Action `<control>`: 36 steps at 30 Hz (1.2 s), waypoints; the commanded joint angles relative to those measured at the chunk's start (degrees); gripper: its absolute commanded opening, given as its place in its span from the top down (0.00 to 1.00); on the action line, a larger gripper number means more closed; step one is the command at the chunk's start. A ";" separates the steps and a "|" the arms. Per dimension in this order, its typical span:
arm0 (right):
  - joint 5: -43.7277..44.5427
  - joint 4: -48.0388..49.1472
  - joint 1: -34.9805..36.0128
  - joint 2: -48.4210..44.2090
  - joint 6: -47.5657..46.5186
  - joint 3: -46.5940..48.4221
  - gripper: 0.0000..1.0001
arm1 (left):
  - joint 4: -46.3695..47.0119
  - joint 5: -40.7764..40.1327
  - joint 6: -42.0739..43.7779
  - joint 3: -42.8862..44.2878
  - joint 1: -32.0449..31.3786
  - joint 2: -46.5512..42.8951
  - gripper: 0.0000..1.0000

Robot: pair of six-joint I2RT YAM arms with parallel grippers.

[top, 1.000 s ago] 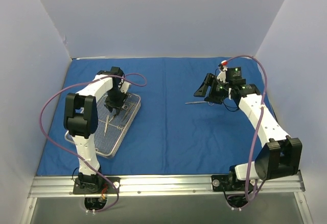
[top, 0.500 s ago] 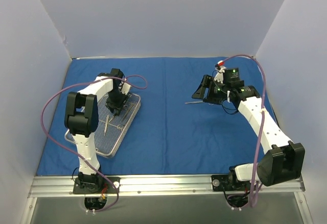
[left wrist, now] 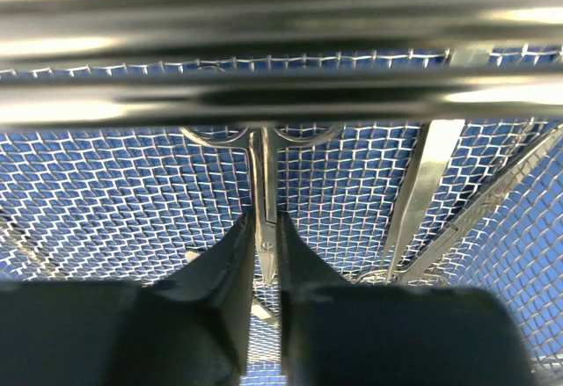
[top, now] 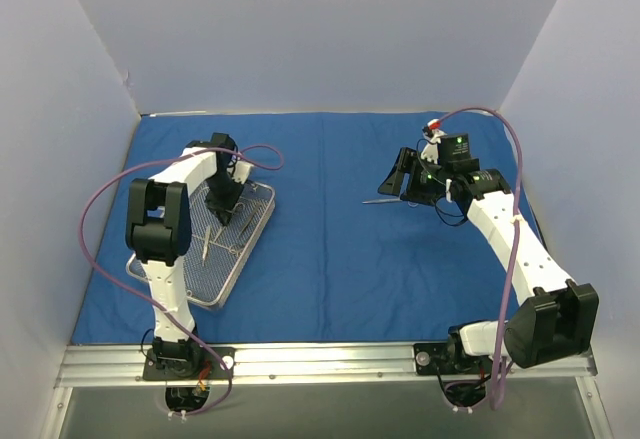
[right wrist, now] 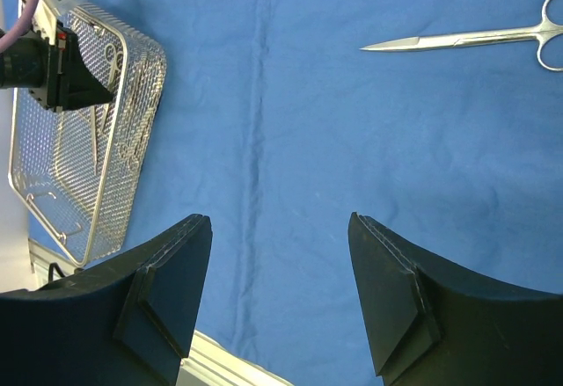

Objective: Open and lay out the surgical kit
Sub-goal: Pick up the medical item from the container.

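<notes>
Several thin steel instruments (top: 207, 244) are lying inside the rectangular silver wire-mesh tray (top: 215, 281), which is sitting at an angle toward the near-left corner of the surface. One of them, a slim ring-handled steel instrument (left wrist: 263, 171), is being pinched near its hinge by the left end effector (left wrist: 265, 228). Its dark fingers (left wrist: 230, 258) are clenching tightly on either side of the shaft, down inside the tray. Just beside it on the mesh (left wrist: 88, 184), a flat steel forceps blade (left wrist: 424, 179) is resting.

Under the tray, the large royal-blue cloth wrap (top: 330, 249) is lying unfolded and is covering the surface from the left edge to the right edge, hiding it.

One pair of long steel scissors (right wrist: 466, 39) is lying flat on the cloth toward the far-right part of the surface, well apart from the tray, its points aiming at the left edge.

Near those scissors the right end effector (right wrist: 277, 228) is hanging above the cloth with its fingers (right wrist: 171, 289) spread wide, released and gripping nothing.
</notes>
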 commanded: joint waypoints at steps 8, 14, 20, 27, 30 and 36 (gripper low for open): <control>0.14 0.53 0.60 -0.91 -0.12 1.72 0.36 | 1.65 -3.75 -6.49 -4.32 1.35 -0.93 0.98; -0.21 1.50 0.69 1.37 1.02 2.95 0.37 | -1.51 -7.54 -13.01 -4.33 1.52 -7.26 0.98; 0.58 1.24 0.69 4.88 2.95 4.79 0.37 | -6.17 -9.21 -17.93 -0.64 1.61 -10.69 0.98; -3.72 1.85 2.79 10.42 2.08 10.22 0.39 | -7.94 -0.79 -23.02 4.28 0.73 -17.97 0.98; -6.44 3.34 4.37 13.76 3.04 13.14 0.37 | -5.31 7.12 -25.75 5.69 -2.69 -20.35 0.98; -12.86 12.56 9.56 20.09 11.55 19.73 0.30 | -4.85 15.04 -31.20 12.44 -9.89 -20.45 0.98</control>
